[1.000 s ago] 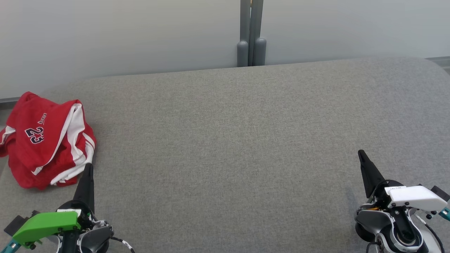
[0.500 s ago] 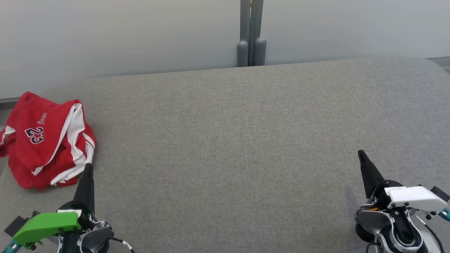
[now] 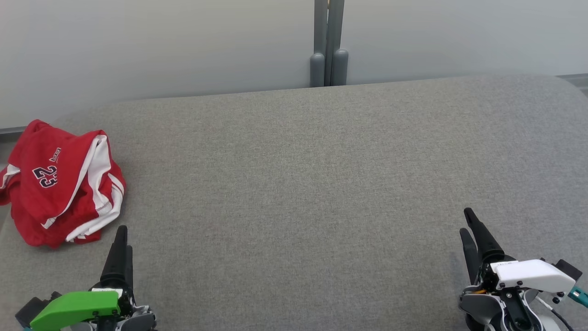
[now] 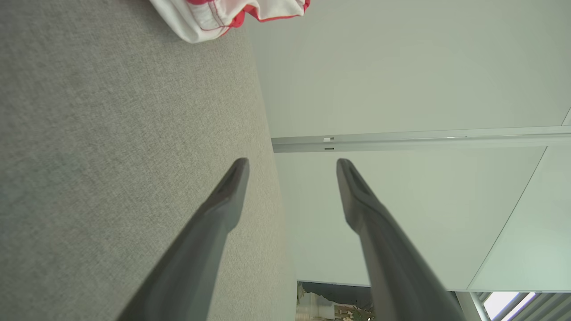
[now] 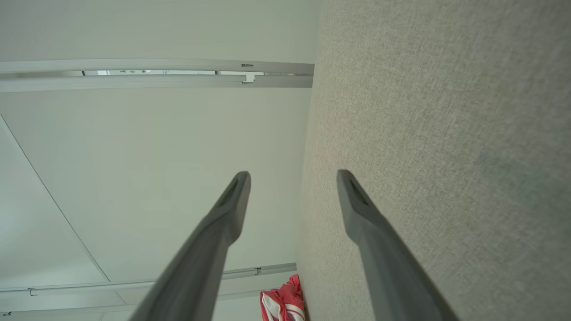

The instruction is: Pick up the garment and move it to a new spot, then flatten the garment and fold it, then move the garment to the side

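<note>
The garment (image 3: 59, 184) is a crumpled red sports piece with white side stripes and the number 23, lying at the far left of the grey padded surface (image 3: 298, 184). My left gripper (image 3: 123, 236) stands just below and right of it, apart from the cloth. In the left wrist view its fingers are spread around bare air (image 4: 292, 165), with a white hem of the garment (image 4: 232, 13) at the top edge. My right gripper (image 3: 465, 220) is at the lower right, far from the garment. It is open and holds nothing (image 5: 293, 176), and the garment (image 5: 283, 303) looks small in the distance.
A pale wall runs behind the surface, with a grey post (image 3: 328, 46) at its middle. The surface's rounded corners fall away at the far left and far right. Wide bare fabric lies between the two grippers.
Both grippers have drawn back toward me, and each now shows two parted fingers instead of a single dark point. The garment has not moved.
</note>
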